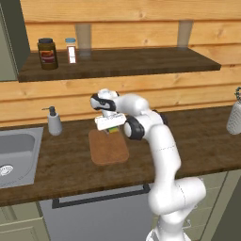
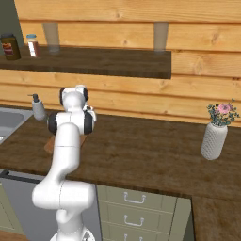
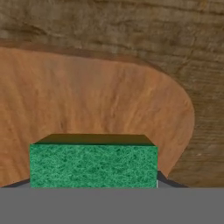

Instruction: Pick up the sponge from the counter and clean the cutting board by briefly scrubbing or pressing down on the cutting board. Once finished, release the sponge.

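The sponge (image 1: 112,129) shows a green and yellow edge just under the hand, at the far end of the cutting board (image 1: 109,149). My gripper (image 1: 110,126) points down and is shut on the sponge. In the hand view the sponge's green face (image 3: 93,164) sits close at the bottom, between the mostly hidden fingers. The reddish-brown cutting board (image 3: 87,100) spreads beneath it, its rounded corner at the right. The dark wood-grain counter (image 3: 131,26) lies beyond the board. In the right base view the arm hides the hand, and a sliver of the cutting board (image 2: 48,147) shows.
A grey soap dispenser (image 1: 54,121) stands left of the board, near the steel sink (image 1: 14,155). A white vase with flowers (image 2: 214,136) stands far right on the counter. The wall shelf (image 1: 141,63) above holds a jar (image 1: 47,53) and a small bottle (image 1: 71,50).
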Robot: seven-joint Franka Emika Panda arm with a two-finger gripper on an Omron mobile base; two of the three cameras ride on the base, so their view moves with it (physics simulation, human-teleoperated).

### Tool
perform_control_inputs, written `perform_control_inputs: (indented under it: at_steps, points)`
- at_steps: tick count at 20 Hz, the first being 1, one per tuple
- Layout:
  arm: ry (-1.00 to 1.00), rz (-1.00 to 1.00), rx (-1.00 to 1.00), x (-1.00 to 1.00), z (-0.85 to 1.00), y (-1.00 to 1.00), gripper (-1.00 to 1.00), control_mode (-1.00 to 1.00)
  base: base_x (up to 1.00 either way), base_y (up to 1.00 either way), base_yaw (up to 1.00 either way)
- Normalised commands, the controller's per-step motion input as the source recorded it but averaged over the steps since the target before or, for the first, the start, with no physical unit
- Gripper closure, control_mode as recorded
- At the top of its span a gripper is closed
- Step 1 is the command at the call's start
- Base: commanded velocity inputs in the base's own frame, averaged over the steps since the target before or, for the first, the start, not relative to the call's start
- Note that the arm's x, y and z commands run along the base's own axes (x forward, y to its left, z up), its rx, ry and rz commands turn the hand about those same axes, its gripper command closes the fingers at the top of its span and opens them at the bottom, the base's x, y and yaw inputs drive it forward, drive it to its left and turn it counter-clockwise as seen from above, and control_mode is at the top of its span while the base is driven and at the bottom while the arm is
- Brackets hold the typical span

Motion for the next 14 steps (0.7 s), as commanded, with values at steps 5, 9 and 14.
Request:
perform_control_inputs:
  at_steps: [5,9,14]
  points:
    - [0.06,0.00,0.00,-0.34,0.01,-0.19,1.00,-1.00,0.00,0.00,0.00]
    - [0.00,0.00,0.00,-0.59,0.14,-0.22,1.00,-1.00,0.00,0.00,0.00]
    - [-0.04,-0.01,0.06,-0.73,0.01,-0.58,1.00,-1.00,0.00,0.00,0.00]
